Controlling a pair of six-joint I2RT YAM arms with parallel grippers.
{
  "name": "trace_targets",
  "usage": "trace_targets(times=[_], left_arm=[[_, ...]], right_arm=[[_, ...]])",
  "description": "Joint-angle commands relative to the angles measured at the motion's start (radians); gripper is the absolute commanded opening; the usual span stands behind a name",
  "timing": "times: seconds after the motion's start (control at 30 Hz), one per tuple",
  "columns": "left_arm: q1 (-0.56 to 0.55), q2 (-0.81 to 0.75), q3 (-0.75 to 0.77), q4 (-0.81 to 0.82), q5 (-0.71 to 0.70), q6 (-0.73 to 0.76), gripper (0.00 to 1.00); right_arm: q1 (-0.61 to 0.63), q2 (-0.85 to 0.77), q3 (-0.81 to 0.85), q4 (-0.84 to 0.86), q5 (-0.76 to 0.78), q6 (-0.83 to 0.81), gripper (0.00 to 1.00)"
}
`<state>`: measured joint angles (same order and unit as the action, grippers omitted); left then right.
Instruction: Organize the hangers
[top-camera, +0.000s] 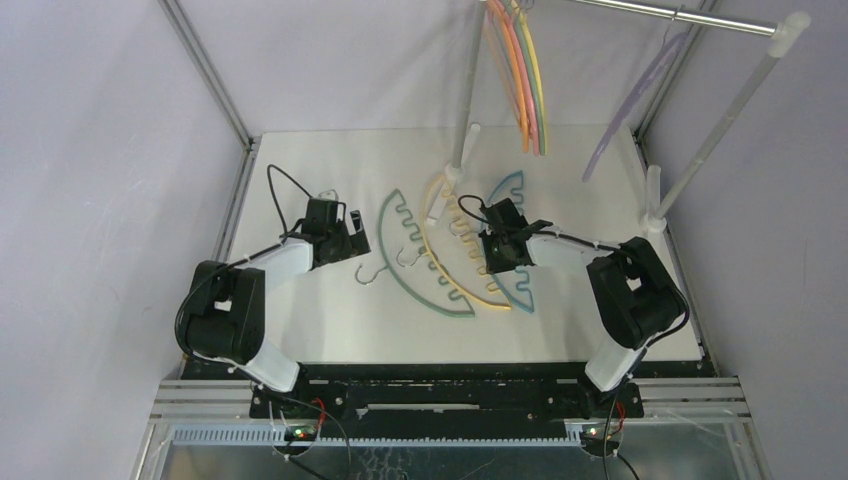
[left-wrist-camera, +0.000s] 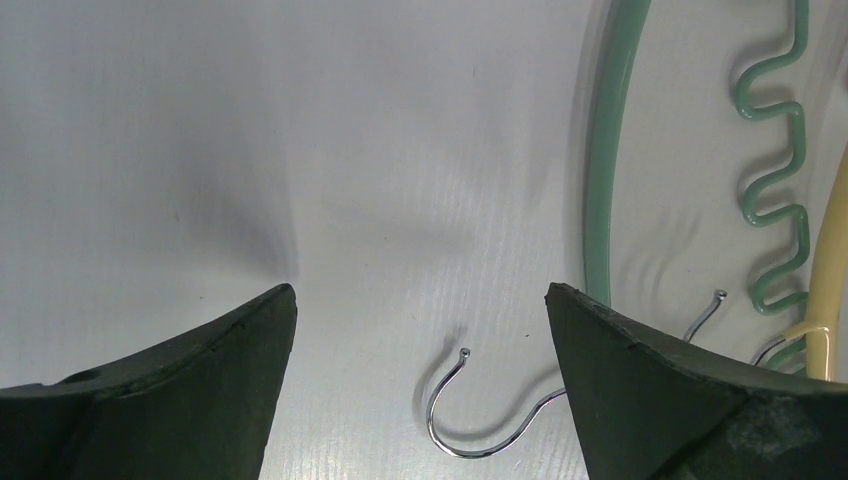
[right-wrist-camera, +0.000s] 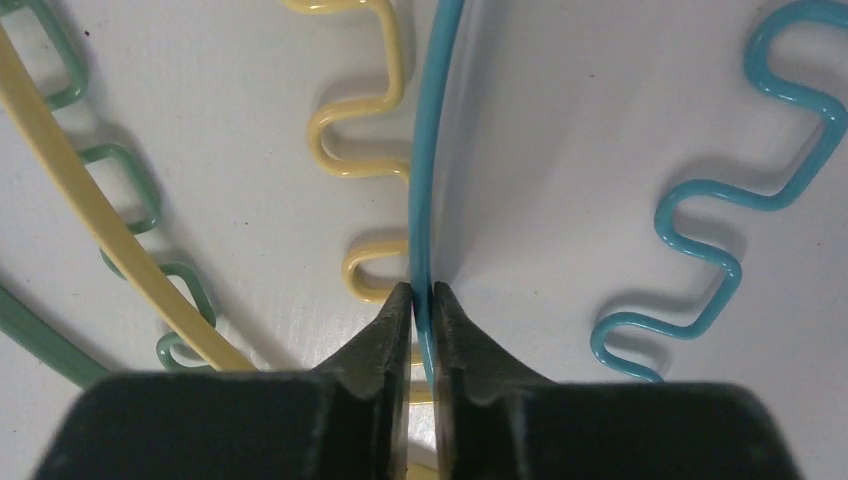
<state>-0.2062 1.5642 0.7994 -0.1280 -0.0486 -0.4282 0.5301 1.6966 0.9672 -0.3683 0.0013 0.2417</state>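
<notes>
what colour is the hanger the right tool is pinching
Blue. The hanger in the right tool shows best in the right wrist view.

Hung hangers (top-camera: 525, 100): hooks prob. off-frame

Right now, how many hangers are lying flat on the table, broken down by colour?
green hanger: 1
pale yellow hanger: 1
blue hanger: 1
Total: 3

Three lay on the desk (top-camera: 330, 330): green hanger (left-wrist-camera: 598, 180), yellow hanger (left-wrist-camera: 828, 260), blue hanger (right-wrist-camera: 424, 150). Over its far edge hung four or five bunched hangers (top-camera: 525, 80) and one purple hanger (top-camera: 625, 110).
</notes>
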Motion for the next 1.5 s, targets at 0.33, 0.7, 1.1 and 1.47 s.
trace_targets(times=[0.33, 0.7, 1.1, 1.47], left_arm=[[0.007, 0.022, 0.05, 0.007, -0.006, 0.003, 0.99], [0.007, 0.012, 0.066, 0.005, 0.005, -0.007, 0.99], [0.003, -0.011, 0.029, 0.029, 0.028, -0.03, 0.99], [-0.004, -0.044, 0.023, 0.034, 0.018, -0.033, 0.99]], right_arm=[[0.011, -0.126, 0.029, -0.036, -0.206, -0.053, 0.0], [-0.042, -0.506, 0.03, -0.291, -0.374, -0.026, 0.0], [-0.294, -0.799, 0.03, -0.416, -0.632, 0.09, 0.0], [-0.199, -0.692, -0.025, -0.35, -0.51, 0.042, 0.0]])
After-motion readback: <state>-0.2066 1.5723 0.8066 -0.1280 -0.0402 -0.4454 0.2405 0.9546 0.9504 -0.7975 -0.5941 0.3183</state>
